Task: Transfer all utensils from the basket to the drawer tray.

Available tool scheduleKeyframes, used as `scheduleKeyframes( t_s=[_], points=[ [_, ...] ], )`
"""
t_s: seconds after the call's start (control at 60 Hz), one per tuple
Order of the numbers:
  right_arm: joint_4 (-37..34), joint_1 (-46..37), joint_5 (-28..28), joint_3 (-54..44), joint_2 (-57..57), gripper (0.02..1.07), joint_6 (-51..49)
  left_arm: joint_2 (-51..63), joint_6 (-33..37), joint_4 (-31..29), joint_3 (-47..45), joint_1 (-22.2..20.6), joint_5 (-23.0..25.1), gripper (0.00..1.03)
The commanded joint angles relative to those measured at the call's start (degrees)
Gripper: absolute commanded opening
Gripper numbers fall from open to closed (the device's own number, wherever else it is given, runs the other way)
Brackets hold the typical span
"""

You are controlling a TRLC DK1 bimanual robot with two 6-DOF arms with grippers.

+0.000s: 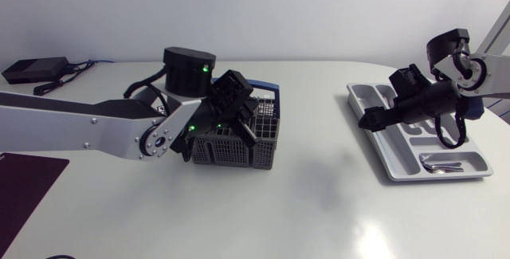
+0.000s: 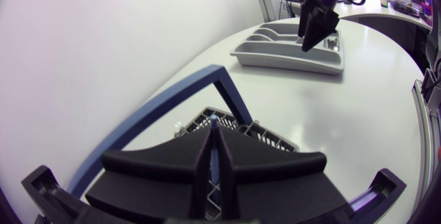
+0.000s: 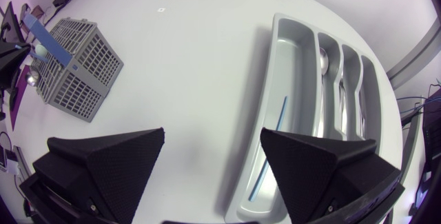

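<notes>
Head view: my left gripper (image 1: 247,127) dips into the basket (image 1: 231,152), right gripper (image 1: 367,121) over the drawer tray (image 1: 392,162)

Left wrist: fingers (image 2: 200,163) pinch a thin blue utensil (image 2: 213,154); next, I'd lift straight up

Right wrist: fingers (image 3: 110,162) wide apart, empty

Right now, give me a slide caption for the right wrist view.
Open right gripper above the tray's edge; a blue stick and spoons lie in it, basket beyond.

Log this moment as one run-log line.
left gripper: shut on blue utensil, over basket | right gripper: open, above drawer tray | in tray: spoons, blue stick
</notes>
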Motion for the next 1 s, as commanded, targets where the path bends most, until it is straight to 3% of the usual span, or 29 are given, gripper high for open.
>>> scheduleKeyframes(
  t_s=[0.0,0.3,0.733,0.85,0.983],
  points=[
    [-0.26,1.41,0.33,-1.63,-2.09,1.02,-0.24,-3.89,-0.08,-0.06,0.83,0.34,-0.09,0.04],
    [-1.05,4.66,1.83,-2.68,-4.82,1.02,-0.15,-10.84,-3.24,-3.32,1.71,-0.09,0.61,0.04],
    [-2.37,7.48,1.39,-3.21,-10.79,1.02,-0.77,-21.56,-11.94,-13.25,7.77,0.96,4.48,0.04],
    [-2.72,8.97,0.16,-3.39,-13.25,1.02,-0.85,-23.32,-16.51,-18.08,11.29,3.68,8.88,0.04],
    [-3.07,12.49,-0.46,-3.83,-16.24,1.02,-0.68,-24.02,-22.93,-22.56,15.42,9.75,16.61,0.04]
  ],
)
